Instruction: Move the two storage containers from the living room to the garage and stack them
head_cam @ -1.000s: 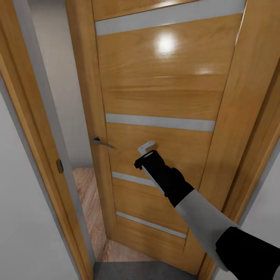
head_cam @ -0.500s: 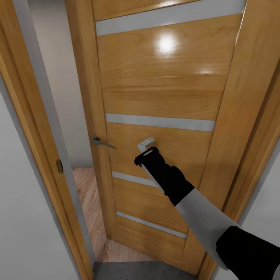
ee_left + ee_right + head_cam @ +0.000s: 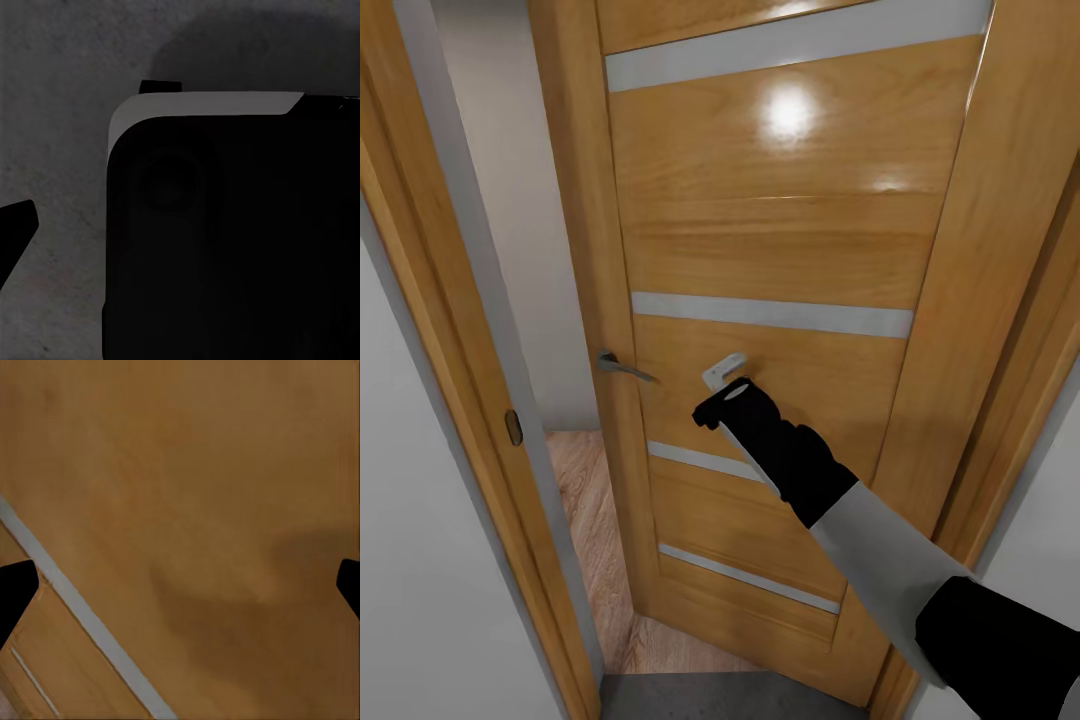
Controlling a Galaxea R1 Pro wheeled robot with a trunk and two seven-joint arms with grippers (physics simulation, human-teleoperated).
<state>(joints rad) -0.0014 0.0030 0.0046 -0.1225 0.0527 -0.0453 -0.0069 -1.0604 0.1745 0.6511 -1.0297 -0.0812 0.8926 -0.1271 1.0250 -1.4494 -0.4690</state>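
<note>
The two storage containers are out of view. A light wooden door with frosted glass strips stands ajar in front of me. My right gripper reaches up to the door's face, just right of the metal lever handle. It is open and holds nothing. In the right wrist view its fingertips sit far apart, close against the wood panel. One dark fingertip of my left gripper hangs over the dark grey concrete floor, far to the side, empty.
The wooden door frame and a white wall close in on the left. Through the narrow gap shows light wood plank flooring. Grey floor lies at my base. A black part of my own body blocks the left wrist view.
My right gripper has slid a little to the left and up along the door, closer to the handle. The door itself has not visibly moved.
</note>
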